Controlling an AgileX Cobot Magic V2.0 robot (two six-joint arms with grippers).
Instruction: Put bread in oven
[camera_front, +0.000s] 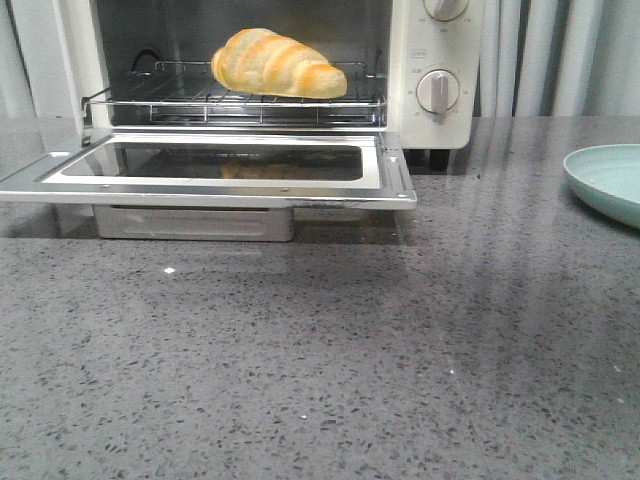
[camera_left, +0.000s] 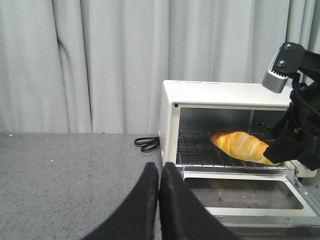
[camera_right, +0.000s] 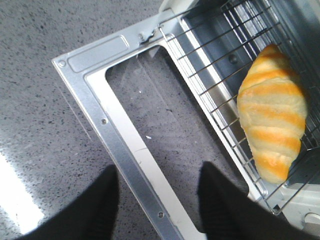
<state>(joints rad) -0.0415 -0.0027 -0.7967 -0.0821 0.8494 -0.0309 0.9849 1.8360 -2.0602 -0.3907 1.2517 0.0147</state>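
The bread (camera_front: 278, 65), a golden striped croissant roll, lies on the wire rack (camera_front: 230, 105) inside the cream-white oven (camera_front: 435, 60). The glass door (camera_front: 215, 188) is dropped open and flat. Neither gripper shows in the front view. In the right wrist view my right gripper (camera_right: 158, 170) is open and empty, hovering above the door's frame (camera_right: 95, 107), apart from the bread (camera_right: 272, 112). In the left wrist view my left gripper (camera_left: 159, 172) is shut and empty, off the oven's (camera_left: 225, 92) left side, with the bread (camera_left: 242, 146) showing on the rack.
A pale green plate (camera_front: 610, 180) sits at the right edge of the grey speckled table. A black cord (camera_left: 146, 144) lies coiled beside the oven's left side. My right arm (camera_left: 300, 130) hangs in front of the oven's right part. Curtains hang behind.
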